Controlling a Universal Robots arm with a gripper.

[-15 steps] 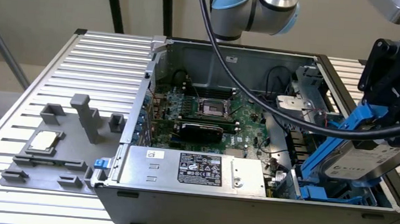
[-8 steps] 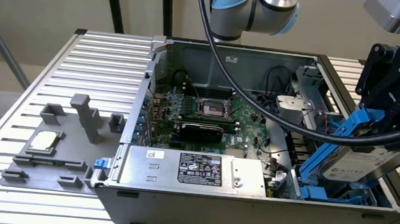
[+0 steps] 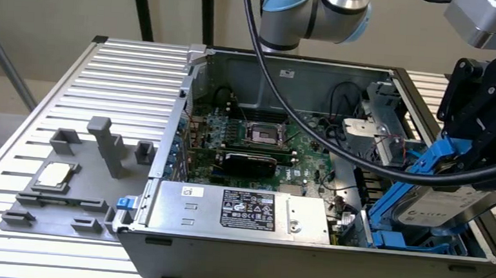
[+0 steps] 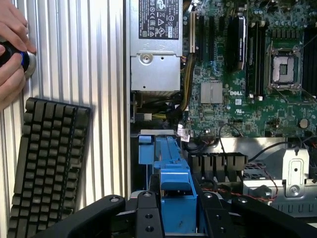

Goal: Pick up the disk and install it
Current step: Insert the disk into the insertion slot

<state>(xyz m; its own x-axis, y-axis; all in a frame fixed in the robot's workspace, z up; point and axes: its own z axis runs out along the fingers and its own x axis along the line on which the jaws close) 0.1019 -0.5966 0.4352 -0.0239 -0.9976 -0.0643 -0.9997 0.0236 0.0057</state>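
The step in hand, as I judge it, is bringing the disk into the blue drive cage at the corner of the open computer case on the exterior view's right. To do it well, the disk should first be made level with the cage's slot, because now it hangs tilted above the cage, with its label side facing the camera. The edges of its blue carrier frame need to meet the guides of the cage evenly on both sides. If one side goes in first, I think the frame can jam. The movement should be slow and straight along the slot. The thick black cable that hangs across the case toward the tool should stay away from the frame.

The tool is partly closed and pinches the disk by its carrier frame. In the wrist view the black fingers stand on both sides of the blue plastic and touch it. The disk is in the air, held by the tool, near the cage but not yet seated in it. The case stands on a ribbed tabletop.
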